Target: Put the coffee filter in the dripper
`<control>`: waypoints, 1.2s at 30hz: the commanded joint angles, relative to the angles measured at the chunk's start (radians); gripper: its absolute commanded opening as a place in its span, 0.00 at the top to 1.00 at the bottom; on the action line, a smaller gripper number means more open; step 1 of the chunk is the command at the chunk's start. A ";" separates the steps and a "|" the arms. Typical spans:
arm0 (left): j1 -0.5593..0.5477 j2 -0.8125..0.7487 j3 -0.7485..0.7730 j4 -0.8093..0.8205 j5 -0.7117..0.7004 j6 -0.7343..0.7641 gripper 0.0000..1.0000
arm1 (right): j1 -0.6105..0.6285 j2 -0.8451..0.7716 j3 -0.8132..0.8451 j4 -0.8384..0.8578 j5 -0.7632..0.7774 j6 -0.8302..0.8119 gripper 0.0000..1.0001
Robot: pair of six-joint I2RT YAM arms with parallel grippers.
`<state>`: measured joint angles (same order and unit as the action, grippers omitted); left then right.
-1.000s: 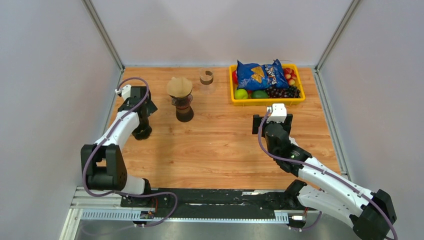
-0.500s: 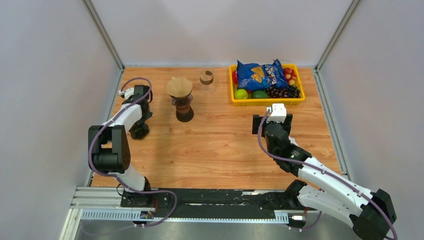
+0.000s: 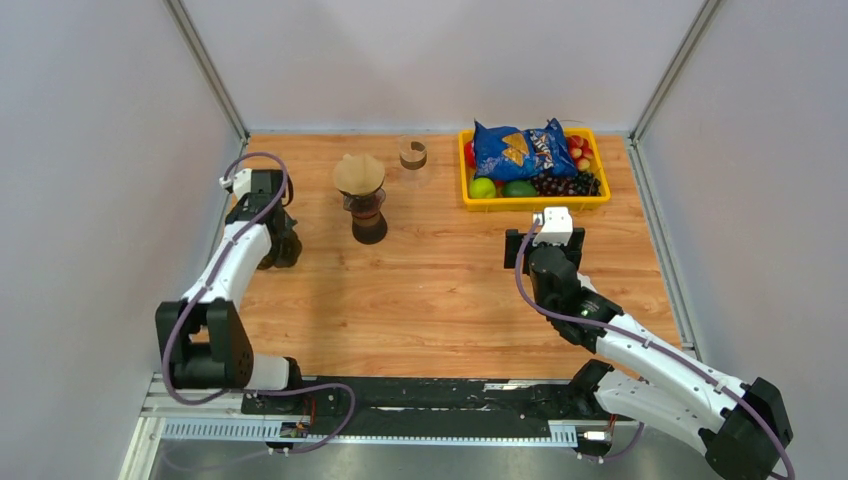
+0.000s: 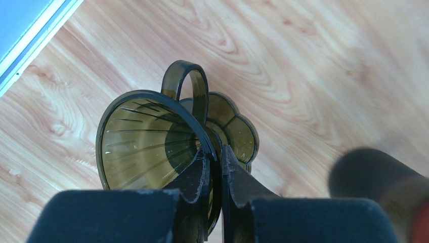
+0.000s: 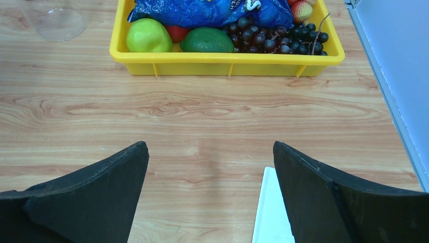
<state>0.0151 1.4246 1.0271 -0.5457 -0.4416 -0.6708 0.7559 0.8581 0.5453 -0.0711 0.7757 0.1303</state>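
Observation:
A brown paper coffee filter (image 3: pixel 358 173) sits point-down in the mouth of a dark carafe (image 3: pixel 368 222) at the back left of the table. To its left stands the dripper (image 4: pixel 146 147), a dark olive see-through cone with a loop handle (image 4: pixel 184 81). My left gripper (image 4: pixel 215 152) is shut on the dripper's near rim, one finger inside the cone and one outside. From above, the left gripper (image 3: pixel 282 247) covers the dripper. My right gripper (image 5: pixel 210 147) hangs open over bare wood near mid-table, with nothing between its fingers.
A yellow tray (image 3: pixel 535 203) at the back right holds a blue chip bag (image 3: pixel 520 148), limes and grapes. A clear glass (image 3: pixel 413 156) stands behind the carafe. The left wall rail (image 3: pixel 228 200) runs close to the left arm.
My left gripper has closed from wide open onto the dripper's rim, and the left wrist has shifted slightly left and back. The right arm has not moved.

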 commanded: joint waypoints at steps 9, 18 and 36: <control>-0.052 -0.419 0.193 0.009 0.152 0.087 1.00 | -0.005 0.035 0.068 0.009 -0.032 0.052 0.00; -0.331 -0.301 0.460 0.163 0.782 0.514 1.00 | -0.017 -0.030 0.113 0.004 -0.185 0.116 0.00; -0.660 -0.281 0.246 -0.193 1.266 1.692 1.00 | -0.047 -0.311 0.148 -0.024 -1.058 -0.040 0.04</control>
<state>-0.6388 1.1862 1.2690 -0.7628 0.6746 0.8543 0.7097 0.5148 0.6338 -0.1276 -0.0711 0.1280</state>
